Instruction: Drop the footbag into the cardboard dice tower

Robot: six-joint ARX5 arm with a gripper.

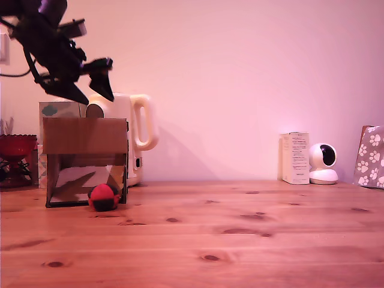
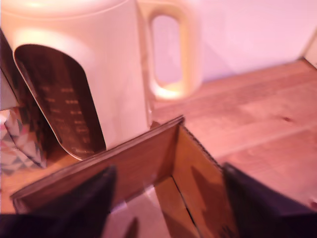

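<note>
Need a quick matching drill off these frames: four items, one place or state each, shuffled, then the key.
1. footbag
2. gripper
3. kettle
4. white camera

A. open, above the cardboard dice tower
B. behind the tower
C. on the table at the tower's front opening
D. at the exterior view's right, beside a white box

Pairs: 1-C, 2-A, 3-B, 4-D

footbag (image 1: 103,197): red and black panels. cardboard dice tower (image 1: 84,137): brown, dark edges. kettle (image 1: 129,120): cream. bowl (image 1: 16,146): dark red. table (image 1: 240,240): knotted pine.
</note>
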